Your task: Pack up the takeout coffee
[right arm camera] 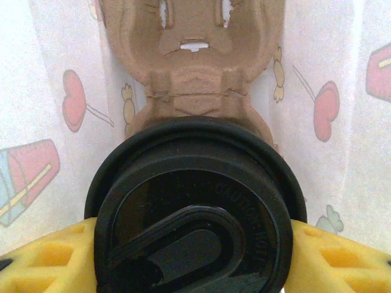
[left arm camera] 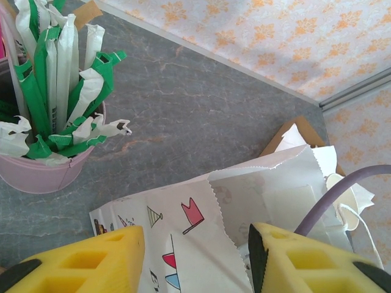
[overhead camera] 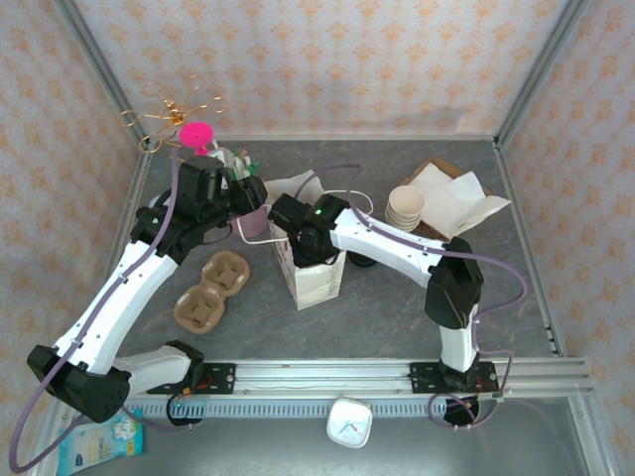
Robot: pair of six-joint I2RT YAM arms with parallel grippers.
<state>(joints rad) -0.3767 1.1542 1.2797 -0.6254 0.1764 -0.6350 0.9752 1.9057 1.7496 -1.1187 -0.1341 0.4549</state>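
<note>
The takeout coffee [right arm camera: 194, 207] shows as a round black lid from above; its cup body is hidden under the lid. My right gripper [right arm camera: 194, 259] is shut on it, with yellow fingers [right arm camera: 52, 256] pressed to both sides. It hangs inside the white printed paper bag [overhead camera: 317, 273], above a brown cardboard carrier [right arm camera: 194, 55] lying in the bag. In the top view the right gripper [overhead camera: 298, 233] reaches down into the bag's mouth. My left gripper [left arm camera: 195, 244] is open, with the bag's zigzag top edge [left arm camera: 214, 201] between its fingers, untouched.
A pink bucket of wrapped straws [left arm camera: 43, 165] stands left of the bag. A second brown carrier [overhead camera: 211, 290] lies on the table at the left. A stack of cups [overhead camera: 405, 206] and white napkins [overhead camera: 456, 193] sit at the back right.
</note>
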